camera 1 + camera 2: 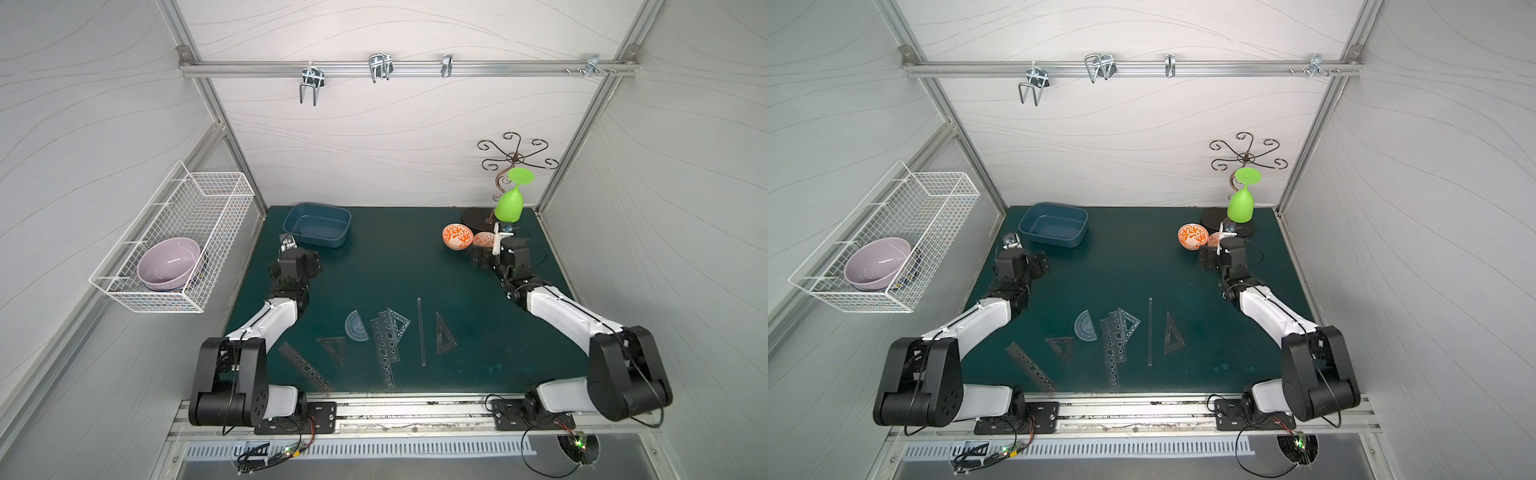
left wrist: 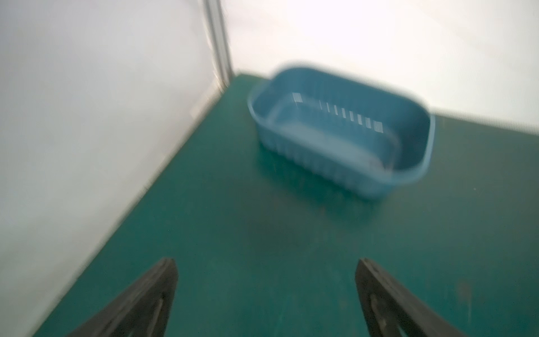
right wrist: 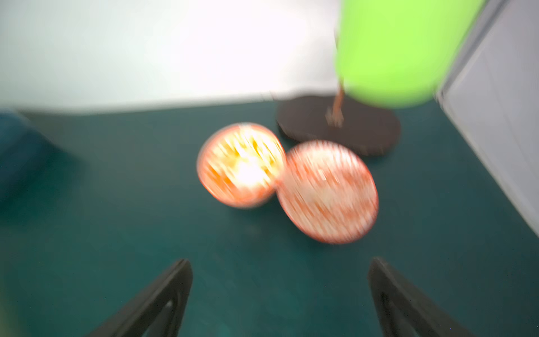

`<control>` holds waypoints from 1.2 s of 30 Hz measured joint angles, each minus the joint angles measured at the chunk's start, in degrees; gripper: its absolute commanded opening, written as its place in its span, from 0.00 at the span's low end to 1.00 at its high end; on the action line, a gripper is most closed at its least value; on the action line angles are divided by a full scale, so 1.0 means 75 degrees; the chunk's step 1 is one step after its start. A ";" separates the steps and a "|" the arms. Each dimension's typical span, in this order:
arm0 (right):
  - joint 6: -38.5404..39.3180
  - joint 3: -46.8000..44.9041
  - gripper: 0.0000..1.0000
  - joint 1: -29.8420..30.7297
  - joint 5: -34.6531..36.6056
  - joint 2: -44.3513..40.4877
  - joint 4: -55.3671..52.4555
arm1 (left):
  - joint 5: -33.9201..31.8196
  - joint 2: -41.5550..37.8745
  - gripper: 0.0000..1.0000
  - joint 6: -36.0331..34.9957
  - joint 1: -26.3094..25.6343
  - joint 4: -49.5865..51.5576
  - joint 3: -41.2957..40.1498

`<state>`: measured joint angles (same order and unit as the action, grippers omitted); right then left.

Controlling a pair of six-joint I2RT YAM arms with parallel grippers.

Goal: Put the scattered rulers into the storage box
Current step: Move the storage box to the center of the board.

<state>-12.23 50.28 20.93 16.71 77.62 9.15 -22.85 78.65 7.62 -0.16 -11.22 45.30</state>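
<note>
Your left gripper [image 2: 267, 262] and right gripper [image 3: 280, 262] both stand wide open and empty. The rulers [image 1: 382, 345] lie flat at 6 o'clock on the mat [image 1: 415, 266]; the storage box [image 1: 320, 240] sits empty at 11 o'clock. Likely trouble: thin clear plastic flush on the mat may slip your grip, and the overlapping pair could lift together, then shed one. Your right gripper hovers near the orange bowls [image 1: 457, 237] at 1 o'clock — a careless swing could knock them. No writing is readable — the ruler markings are too small.
</note>
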 measured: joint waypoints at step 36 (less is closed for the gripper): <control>-0.0178 0.6674 0.99 0.1454 -0.3637 0.5458 -0.2847 | 0.2055 0.7117 0.75 -0.0061 0.0997 0.7702 1.1567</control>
<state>-13.56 100.33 31.83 -10.57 118.56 -12.21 -7.44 132.03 7.16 7.31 46.54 132.05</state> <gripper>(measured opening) 0.991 0.749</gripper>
